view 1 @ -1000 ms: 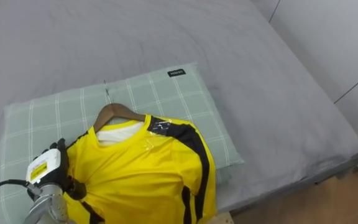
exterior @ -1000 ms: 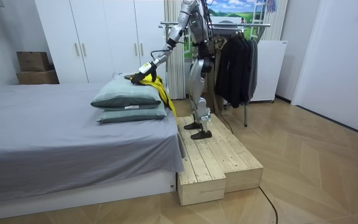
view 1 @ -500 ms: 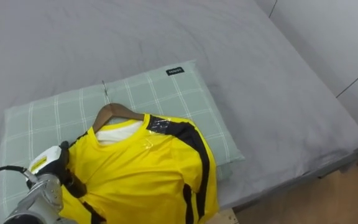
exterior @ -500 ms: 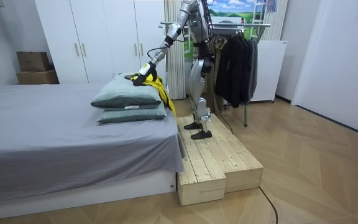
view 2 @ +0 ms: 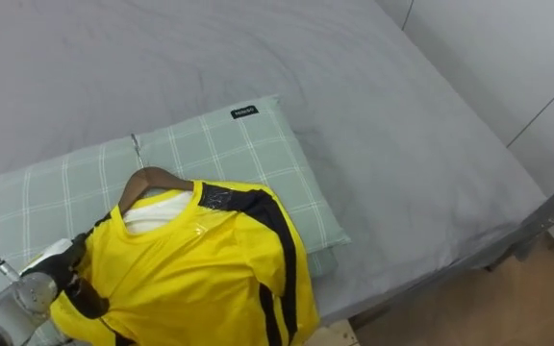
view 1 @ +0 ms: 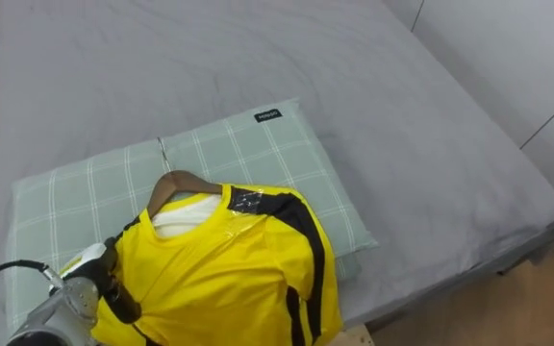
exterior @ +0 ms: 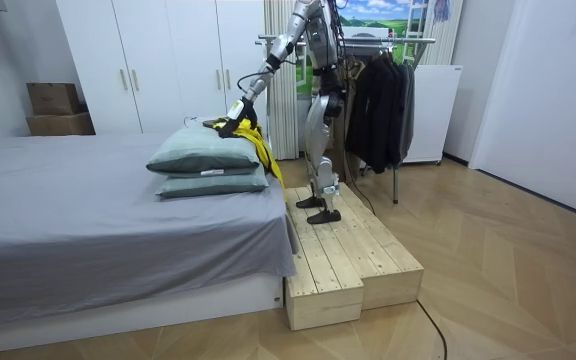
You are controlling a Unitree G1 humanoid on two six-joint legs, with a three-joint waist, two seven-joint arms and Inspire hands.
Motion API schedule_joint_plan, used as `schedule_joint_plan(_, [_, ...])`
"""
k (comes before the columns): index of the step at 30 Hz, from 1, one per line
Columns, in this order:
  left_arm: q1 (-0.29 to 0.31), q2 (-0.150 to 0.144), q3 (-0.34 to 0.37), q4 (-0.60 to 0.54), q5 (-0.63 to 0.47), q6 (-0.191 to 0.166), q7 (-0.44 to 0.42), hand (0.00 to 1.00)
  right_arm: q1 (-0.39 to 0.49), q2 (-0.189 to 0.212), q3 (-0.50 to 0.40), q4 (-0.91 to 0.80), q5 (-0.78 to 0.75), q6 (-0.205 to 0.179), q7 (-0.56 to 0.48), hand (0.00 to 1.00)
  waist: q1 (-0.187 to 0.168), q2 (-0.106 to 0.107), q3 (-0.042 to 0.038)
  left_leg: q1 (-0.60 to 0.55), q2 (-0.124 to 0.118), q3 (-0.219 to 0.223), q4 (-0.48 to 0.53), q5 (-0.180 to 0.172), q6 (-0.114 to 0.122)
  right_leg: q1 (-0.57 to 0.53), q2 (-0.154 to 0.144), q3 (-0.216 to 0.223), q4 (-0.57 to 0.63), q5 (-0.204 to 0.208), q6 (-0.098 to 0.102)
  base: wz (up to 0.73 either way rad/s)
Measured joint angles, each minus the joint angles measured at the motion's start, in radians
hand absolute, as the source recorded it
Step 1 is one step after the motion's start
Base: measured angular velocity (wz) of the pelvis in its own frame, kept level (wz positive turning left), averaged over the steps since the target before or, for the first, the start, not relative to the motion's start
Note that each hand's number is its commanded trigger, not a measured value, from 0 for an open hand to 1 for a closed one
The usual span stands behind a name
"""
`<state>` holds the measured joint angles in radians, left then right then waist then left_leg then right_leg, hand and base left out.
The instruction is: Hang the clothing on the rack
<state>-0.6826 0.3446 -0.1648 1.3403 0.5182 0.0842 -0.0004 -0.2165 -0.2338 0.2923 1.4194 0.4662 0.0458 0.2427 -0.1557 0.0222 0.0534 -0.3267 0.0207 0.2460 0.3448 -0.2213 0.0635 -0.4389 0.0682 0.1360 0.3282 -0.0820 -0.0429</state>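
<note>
Shirt [view 1: 229,269]: one, yellow, laid on top pillow [view 1: 258,154]. Long axis runs collar to hem, collar pointed away from the robot, hem draped over the pillow's near edge.
Hanger [view 1: 176,181]: one, wooden, inside the collar, hook pointed at the far side of the bed [view 1: 258,58].
Pillows: two counted, stacked; lower pillow [exterior: 208,184].
Left hand [view 1: 99,279]: fingers open against the shirt's sleeve at the shoulder.

Smooth cloth shirt [view 1: 229,279], wooden hanger [view 1: 174,180]
</note>
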Motion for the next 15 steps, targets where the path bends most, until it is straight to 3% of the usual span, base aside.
schedule_joint_plan(5, [0.0, 0.006, 0.0, -0.006, 0.0, 0.0, -0.014, 0.05, 0.001, 0.0, -0.001, 0.0, 0.0, 0.0, 0.0, 0.0, 0.0, 0.0, 0.0003, 0.0, 0.0, 0.0, 0.0, 0.0, 0.0, 0.0, 0.0, 0.0, 0.0, 0.0, 0.0, 0.0])
schedule_joint_plan(7, [0.0, 0.006, 0.0, -0.006, 0.0, 0.0, -0.013, 0.52, 0.001, 0.0, -0.001, 0.0, 0.0, 0.0, 0.0, 0.0, 0.0, 0.0, 0.0004, 0.0, 0.0, 0.0, 0.0, 0.0, 0.0, 0.0, 0.0, 0.001, 0.0, 0.0, 0.0, 0.0])
schedule_joint_plan(9, [0.0, 0.007, 0.0, -0.007, 0.0, 0.0, -0.01, 0.64, 0.0, 0.0, -0.001, 0.0, 0.0, 0.001, 0.0, 0.0, 0.0, 0.001, 0.0004, 0.0, 0.0, 0.0, 0.0, 0.0, 0.0, 0.0, 0.0, 0.001, 0.0, 0.0, 0.0, 0.0])
schedule_joint_plan(15, [-0.001, 0.045, 0.003, -0.034, 0.0, 0.002, 0.014, 0.66, -0.013, -0.001, -0.002, 0.0, 0.0, 0.013, 0.0, 0.0, -0.001, 0.005, 0.0017, 0.002, 0.0, -0.001, -0.002, 0.0, 0.0, 0.002, 0.0, 0.001, -0.002, 0.0, 0.0, 0.0])
